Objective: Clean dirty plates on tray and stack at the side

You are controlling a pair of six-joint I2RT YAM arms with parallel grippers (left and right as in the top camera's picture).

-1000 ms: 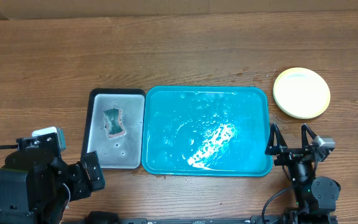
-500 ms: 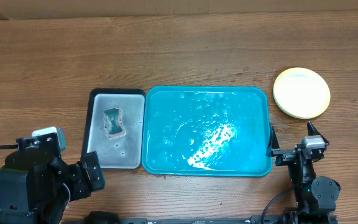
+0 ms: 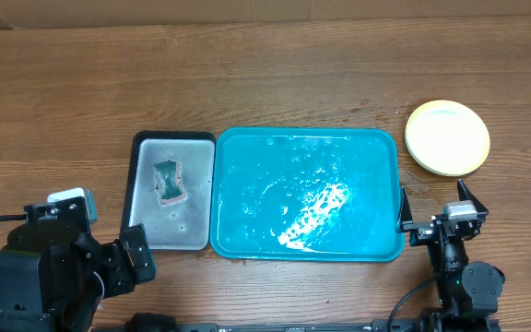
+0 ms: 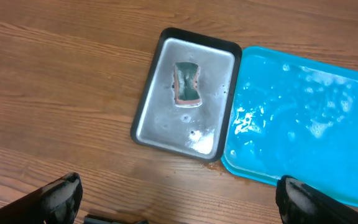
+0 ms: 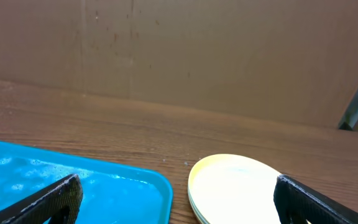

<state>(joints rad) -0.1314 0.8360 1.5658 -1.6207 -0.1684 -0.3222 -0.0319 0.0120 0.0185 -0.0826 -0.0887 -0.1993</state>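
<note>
table [image 3: 265, 74]: brown wood with the grain running across; a plain brown wall stood behind it in the right wrist view.
tray [image 3: 247, 157]: turquoise, rectangular with rounded corners and a raised rim. It lay flat at mid-table with its long side across. Its floor was wet, with a bright glare patch right of centre.
plates [image 3: 447, 138]: stacked on the bare wood, off the tray, beyond its far right corner and apart from it. The top plate was pale with a yellow-green rim (the right wrist view showed more than one rim at the stack's edge, but the count could not be confirmed).
grey metal tray [image 3: 146, 231]: black-rimmed, just left of the turquoise tray, its long edge beside that tray's short edge; whether the two rims touched could not be told.
sponge [image 3: 169, 181]: lay inside the grey metal tray, toward its far half, green with a pinkish edge.
left gripper [image 4: 179, 202]: fingers spread wide with only bare wood between them. It was held above the table's near left area, on the near side of the grey metal tray, gripping nothing.
right gripper [image 3: 434, 210]: fingers spread wide with nothing in them. It sat just off the tray's right short edge, toward the near side, with the plates beyond it.
</note>
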